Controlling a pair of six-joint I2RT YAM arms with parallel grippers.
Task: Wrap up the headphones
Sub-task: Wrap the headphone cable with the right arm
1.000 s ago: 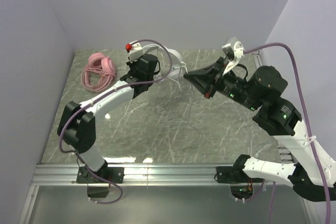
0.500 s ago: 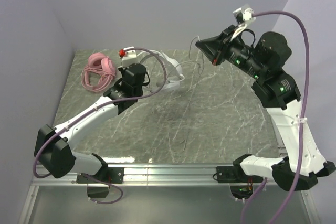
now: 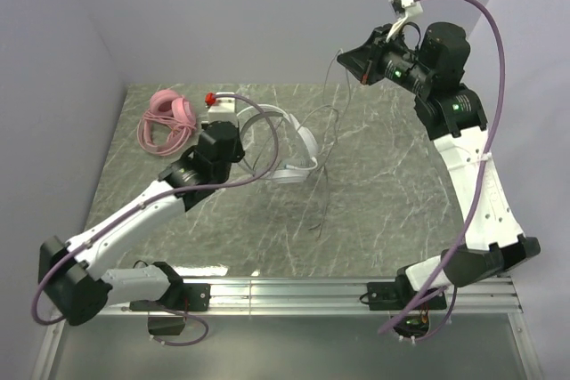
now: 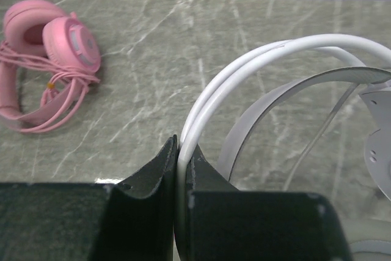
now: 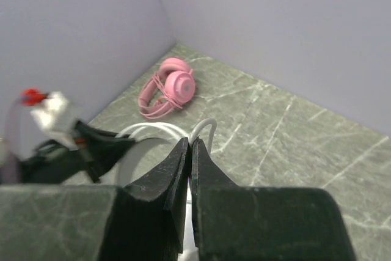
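Pinching the band of the white and grey over-ear headset (image 3: 290, 173), the left claw (image 4: 179, 146) holds it low over the grey marble-patterned table (image 3: 401, 211). That clamp should stay steady while the right claw (image 3: 343, 58), shut high up, seemingly on the thin white cable (image 3: 326, 166), winds with even tension. The slack blends into the marble veins. Farthest back lies the all-pink over-ear headset (image 3: 167, 120), its cord bundled.

The tabletop's (image 3: 401, 211) far left corner is taken by the pink headset (image 3: 166, 119); its middle is barred by the white headset (image 3: 289, 144) and a cable (image 3: 327, 166) strung upward; room is left along the right edge.
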